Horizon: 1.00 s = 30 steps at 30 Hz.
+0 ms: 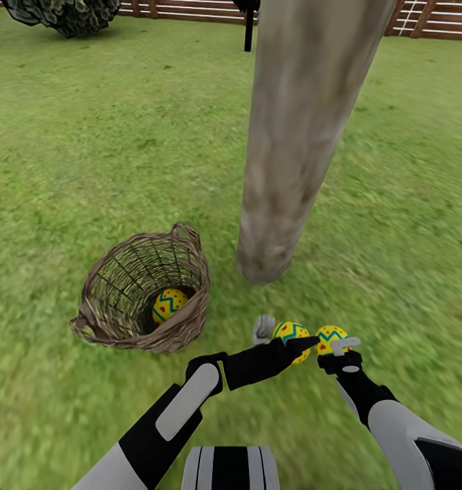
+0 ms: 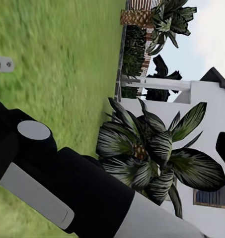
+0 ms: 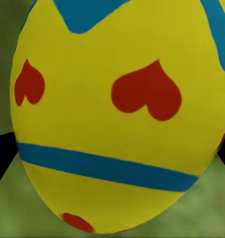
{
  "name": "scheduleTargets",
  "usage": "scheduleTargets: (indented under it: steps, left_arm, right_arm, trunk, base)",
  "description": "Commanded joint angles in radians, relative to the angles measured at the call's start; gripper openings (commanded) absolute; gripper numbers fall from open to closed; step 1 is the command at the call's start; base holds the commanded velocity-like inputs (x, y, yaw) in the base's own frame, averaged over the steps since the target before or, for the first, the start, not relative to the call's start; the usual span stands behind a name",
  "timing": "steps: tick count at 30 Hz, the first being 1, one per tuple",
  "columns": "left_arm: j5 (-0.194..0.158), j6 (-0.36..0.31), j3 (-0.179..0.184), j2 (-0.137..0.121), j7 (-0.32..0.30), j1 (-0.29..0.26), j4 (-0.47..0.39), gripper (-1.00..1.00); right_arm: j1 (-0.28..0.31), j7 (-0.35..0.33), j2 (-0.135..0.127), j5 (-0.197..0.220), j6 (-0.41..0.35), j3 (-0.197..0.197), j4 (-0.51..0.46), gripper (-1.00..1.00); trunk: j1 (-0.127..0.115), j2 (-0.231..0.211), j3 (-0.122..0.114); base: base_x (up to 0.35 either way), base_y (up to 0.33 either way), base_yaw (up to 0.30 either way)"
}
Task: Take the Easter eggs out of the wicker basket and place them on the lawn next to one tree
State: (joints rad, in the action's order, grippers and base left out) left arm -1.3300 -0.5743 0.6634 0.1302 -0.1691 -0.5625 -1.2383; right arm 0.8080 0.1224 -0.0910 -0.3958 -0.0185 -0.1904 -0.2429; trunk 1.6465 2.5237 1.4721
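Note:
The wicker basket (image 1: 143,294) sits on the lawn (image 1: 88,136) left of the tree (image 1: 295,136), with one Easter egg (image 1: 168,304) inside it. A second Easter egg (image 1: 290,331) lies low by the trunk's base, right behind my left gripper (image 1: 307,344). That gripper reaches across to the right, and nothing shows between its fingers in the left wrist view. My right gripper (image 1: 336,344) is shut on a third Easter egg (image 1: 329,335), which the right wrist view shows close up as a yellow egg (image 3: 117,114), with a dark finger at each side.
A round grey-green bush (image 1: 64,15) and a thin black trunk (image 1: 248,27) stand at the back by the wooden fence (image 1: 190,9). Open grass spreads around the tree. The left wrist view looks past my right arm (image 2: 67,188) at dark-leaved plants (image 2: 152,148) and a white house.

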Motion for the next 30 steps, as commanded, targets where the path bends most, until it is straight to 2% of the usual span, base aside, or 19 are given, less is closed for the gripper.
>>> scheduleTargets:
  steps: [1,5,17,18,27,30]
  left_arm:
    - [-0.004,-0.004,-0.001,0.000,-0.001,0.000,0.000,1.00]
    - [-0.005,-0.004,-0.001,0.000,-0.001,0.000,0.000,1.00]
    - [-0.005,-0.003,-0.001,-0.001,-0.001,0.000,0.005,1.00]
    - [-0.005,-0.003,-0.001,-0.001,-0.001,0.000,0.005,1.00]
    - [-0.005,-0.003,-0.001,-0.001,-0.001,0.000,0.005,1.00]
    - [-0.005,-0.004,-0.001,0.000,-0.001,0.000,0.004,1.00]
  right_arm:
    - [0.000,0.000,0.000,-0.008,-0.002,-0.005,-0.001,-1.00]
    - [0.000,0.002,0.000,-0.008,-0.004,-0.005,-0.002,-1.00]
    - [0.000,0.000,0.002,-0.011,-0.010,-0.002,-0.001,-1.00]
    - [0.000,0.000,0.002,-0.011,-0.010,-0.002,-0.001,1.00]
    - [0.000,-0.001,-0.001,-0.009,-0.014,-0.003,-0.001,1.00]
    - [0.000,-0.001,-0.001,-0.008,-0.014,-0.003,-0.001,1.00]
  trunk:
    - [0.000,0.000,0.005]
    - [0.002,0.001,0.020]
    - [0.002,0.001,0.020]
    - [0.002,0.001,0.020]
    - [0.002,0.001,0.020]
    - [0.001,0.001,0.008]
  base:
    - [0.000,0.000,0.000]
    - [0.000,0.000,0.000]
    - [0.040,0.000,0.000]
    - [0.000,0.000,0.000]
    - [0.000,0.000,0.000]
    - [0.000,0.000,0.000]
